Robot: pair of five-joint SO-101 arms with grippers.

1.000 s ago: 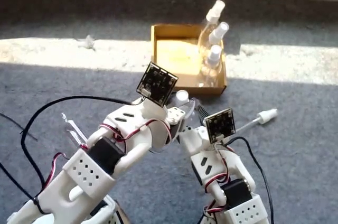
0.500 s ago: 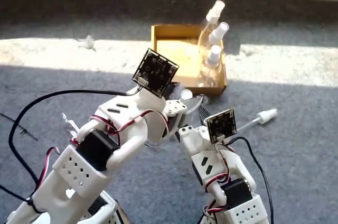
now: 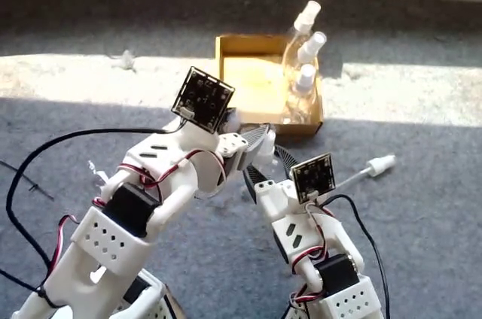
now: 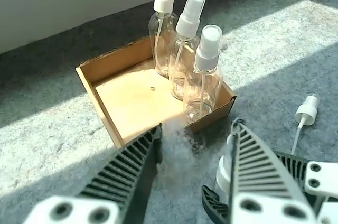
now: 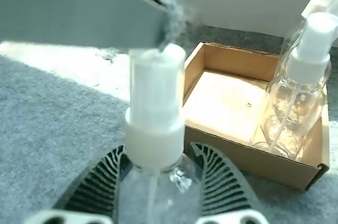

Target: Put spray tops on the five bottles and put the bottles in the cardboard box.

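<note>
Right gripper [image 5: 158, 152]: jaws clamped on the clear body of a bottle [image 5: 153, 145], held upright, white spray top already seated on its neck. It sits near of the cardboard box [image 3: 252, 86], between the two arms, close to the box's near wall.

Left gripper [image 4: 196, 127]: jaws apart, holding nothing, poised over the held bottle. One finger lies just above the spray head; cannot tell whether it touches.

Box: far centre of the grey, carpet-like worktop [image 3: 422, 244], partly in a band of sunlight, open side up. Three bottles [image 4: 185, 71] stand upright inside in a row along its right wall, each with a spray top on. Left part of the box floor bare.

Loose spray top [image 3: 380, 165]: lying on the worktop right of the right arm, dip tube pointing left toward the arm, well apart from the box.
</note>
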